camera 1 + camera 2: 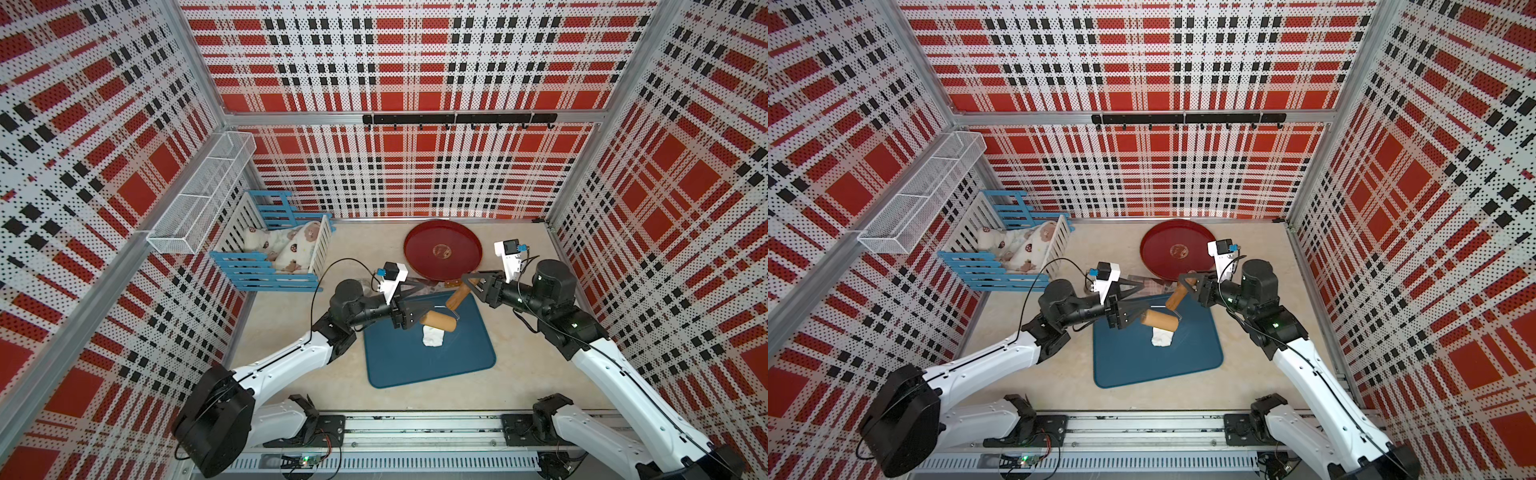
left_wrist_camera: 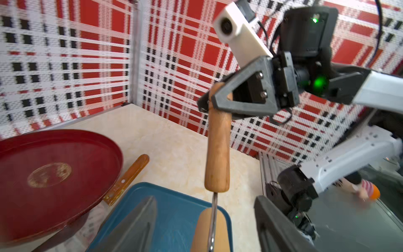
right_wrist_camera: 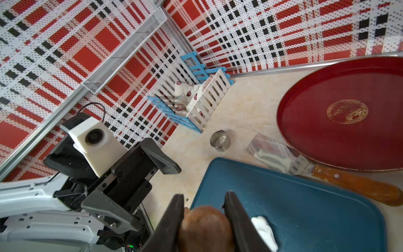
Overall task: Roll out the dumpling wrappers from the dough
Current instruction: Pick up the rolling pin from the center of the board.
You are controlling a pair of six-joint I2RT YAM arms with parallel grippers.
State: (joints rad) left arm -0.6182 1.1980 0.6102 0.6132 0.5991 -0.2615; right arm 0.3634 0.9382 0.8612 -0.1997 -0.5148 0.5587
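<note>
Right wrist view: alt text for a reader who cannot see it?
The right gripper clamps the wooden roller handle over a blue mat bearing white dough. Beyond lie a steel ring, a scraper and a red tray.

- My right gripper [image 3: 204,199]: both dark fingers [image 3: 172,218] pressed against the rounded end of a wooden handle [image 3: 205,227].
- Dough [image 3: 263,231]: ragged white lump on the blue cutting mat [image 3: 305,207], just beside one of my fingers.
- Scraper [image 3: 281,156]: steel blade reaching the mat's edge, wooden grip lying just beside the rim of the red round tray [image 3: 305,141]; gold emblem at the tray's centre.
- Steel ring cutter [image 3: 220,140]: upright on the beige tabletop [image 3: 239,104], near the blade.
- Left gripper [image 3: 158,198]: jaws apart, nothing between them.
- Toy crib [image 3: 209,98]: blue and white, in the corner, holding a white patterned bundle [image 3: 189,96].
</note>
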